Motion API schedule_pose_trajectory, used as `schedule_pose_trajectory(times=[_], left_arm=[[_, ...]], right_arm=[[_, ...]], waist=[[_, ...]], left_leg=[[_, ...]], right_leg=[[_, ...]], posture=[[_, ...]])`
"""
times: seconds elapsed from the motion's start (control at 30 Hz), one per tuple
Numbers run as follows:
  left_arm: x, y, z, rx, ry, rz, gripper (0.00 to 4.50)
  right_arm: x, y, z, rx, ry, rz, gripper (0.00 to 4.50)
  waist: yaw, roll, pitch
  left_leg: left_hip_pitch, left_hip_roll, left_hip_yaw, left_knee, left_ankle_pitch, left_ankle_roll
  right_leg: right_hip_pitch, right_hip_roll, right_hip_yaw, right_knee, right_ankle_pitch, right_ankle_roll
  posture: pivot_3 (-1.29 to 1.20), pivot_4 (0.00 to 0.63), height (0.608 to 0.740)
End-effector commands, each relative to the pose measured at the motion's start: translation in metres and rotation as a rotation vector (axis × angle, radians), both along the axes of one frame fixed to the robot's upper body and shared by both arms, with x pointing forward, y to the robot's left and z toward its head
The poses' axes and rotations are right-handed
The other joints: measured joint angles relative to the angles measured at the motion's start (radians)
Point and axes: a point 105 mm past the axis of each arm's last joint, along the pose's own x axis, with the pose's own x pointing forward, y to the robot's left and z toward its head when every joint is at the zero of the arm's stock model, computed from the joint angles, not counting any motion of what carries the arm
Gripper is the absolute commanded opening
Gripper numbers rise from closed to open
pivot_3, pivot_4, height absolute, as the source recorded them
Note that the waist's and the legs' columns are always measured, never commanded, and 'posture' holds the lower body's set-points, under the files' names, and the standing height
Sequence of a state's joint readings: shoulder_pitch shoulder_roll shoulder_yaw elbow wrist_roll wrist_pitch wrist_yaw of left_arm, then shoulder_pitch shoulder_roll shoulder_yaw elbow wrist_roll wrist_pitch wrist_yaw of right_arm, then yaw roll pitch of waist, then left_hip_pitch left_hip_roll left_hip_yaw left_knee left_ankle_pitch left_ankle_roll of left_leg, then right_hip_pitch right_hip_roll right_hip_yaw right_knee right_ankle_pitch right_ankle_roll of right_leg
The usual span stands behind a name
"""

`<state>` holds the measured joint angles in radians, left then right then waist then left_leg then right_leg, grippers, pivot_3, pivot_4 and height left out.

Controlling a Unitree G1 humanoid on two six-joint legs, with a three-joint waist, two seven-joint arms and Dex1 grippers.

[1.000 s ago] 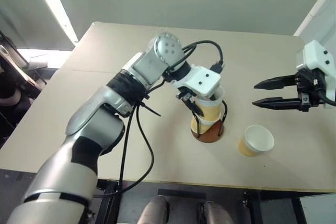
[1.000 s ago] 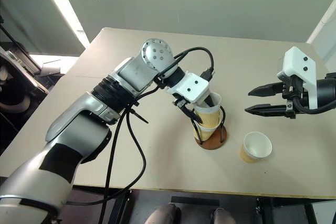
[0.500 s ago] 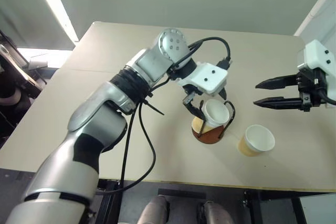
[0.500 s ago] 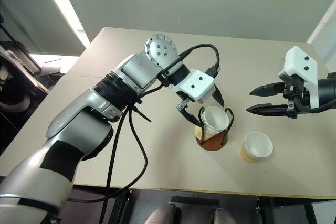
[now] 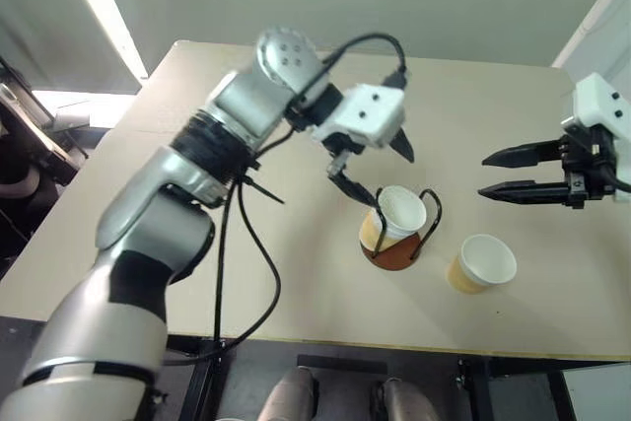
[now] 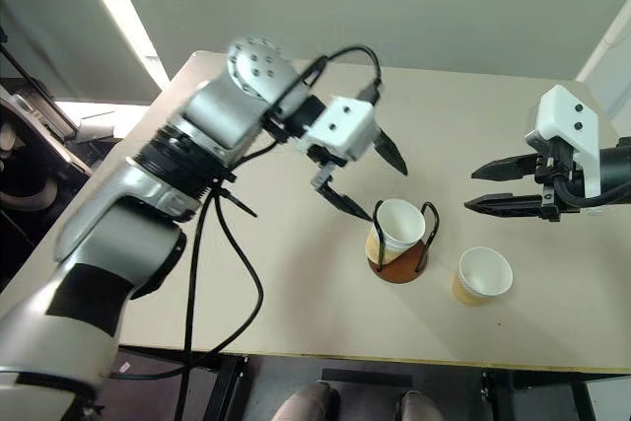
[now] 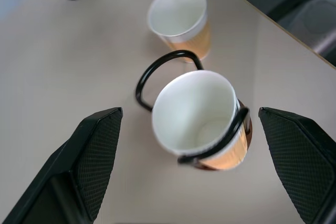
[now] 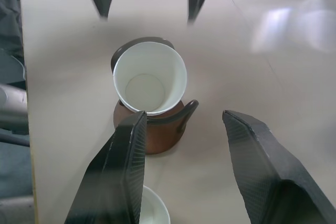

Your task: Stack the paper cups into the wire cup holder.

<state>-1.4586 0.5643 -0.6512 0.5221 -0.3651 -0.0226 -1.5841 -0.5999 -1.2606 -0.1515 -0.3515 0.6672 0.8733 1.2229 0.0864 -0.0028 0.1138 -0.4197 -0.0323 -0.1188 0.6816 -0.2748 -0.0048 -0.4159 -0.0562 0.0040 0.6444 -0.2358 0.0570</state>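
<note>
The wire cup holder [image 5: 397, 253] stands on its reddish-brown disc near the table's front edge. Nested paper cups [image 5: 396, 215] sit in it, leaning toward my right, white inside showing [image 7: 193, 113]. A single paper cup [image 5: 482, 263] stands upright on the table just right of the holder. My left gripper [image 5: 387, 176] hangs open a little above and to the left of the stacked cups, holding nothing. Out to the right, my right gripper [image 5: 483, 175] is open and empty, its fingers [image 8: 129, 167] pointing at the holder [image 8: 155, 132].
The tan table [image 5: 177, 175] spreads wide to the left and behind the holder. Its front edge [image 5: 394, 347] runs close below the cups. A dark object [image 5: 25, 115] sits beyond the table's left side.
My left gripper has opened, let go of the cup in the holder and risen up and to the left. The stacked cups now lean in the holder. The right gripper has stayed still.
</note>
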Motion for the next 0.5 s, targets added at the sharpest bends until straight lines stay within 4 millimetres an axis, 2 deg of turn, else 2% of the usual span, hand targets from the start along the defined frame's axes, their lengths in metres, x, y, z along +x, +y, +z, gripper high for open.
schedule_pose_trajectory(times=[0.03,0.3,0.5], left_arm=[[-0.009,0.019,0.014,-0.032,0.014,0.007,4.45],[-0.030,0.072,-0.001,-0.029,0.159,0.104,4.45],[-0.027,0.101,-0.006,-0.151,0.260,0.242,4.45]], right_arm=[[-0.011,0.009,0.004,0.011,-0.002,0.035,2.34],[-0.026,0.023,-0.015,-0.017,0.080,0.084,2.34],[-0.033,0.019,-0.039,-0.123,0.100,0.064,2.34]], waist=[[-0.001,0.000,0.000],[-0.004,0.000,0.000],[-0.003,0.000,0.000]], left_leg=[[0.000,0.000,0.000,0.000,0.000,0.000],[0.000,0.000,0.000,0.000,0.000,0.000],[0.000,0.000,-0.001,0.002,0.000,0.000]], right_leg=[[0.000,0.000,0.000,0.000,0.000,0.000],[-0.001,0.000,0.000,-0.001,0.000,0.000],[0.000,0.000,0.000,0.000,0.000,0.000]], posture=[[0.00,0.150,0.740],[0.00,0.150,0.740],[0.00,0.150,0.740]])
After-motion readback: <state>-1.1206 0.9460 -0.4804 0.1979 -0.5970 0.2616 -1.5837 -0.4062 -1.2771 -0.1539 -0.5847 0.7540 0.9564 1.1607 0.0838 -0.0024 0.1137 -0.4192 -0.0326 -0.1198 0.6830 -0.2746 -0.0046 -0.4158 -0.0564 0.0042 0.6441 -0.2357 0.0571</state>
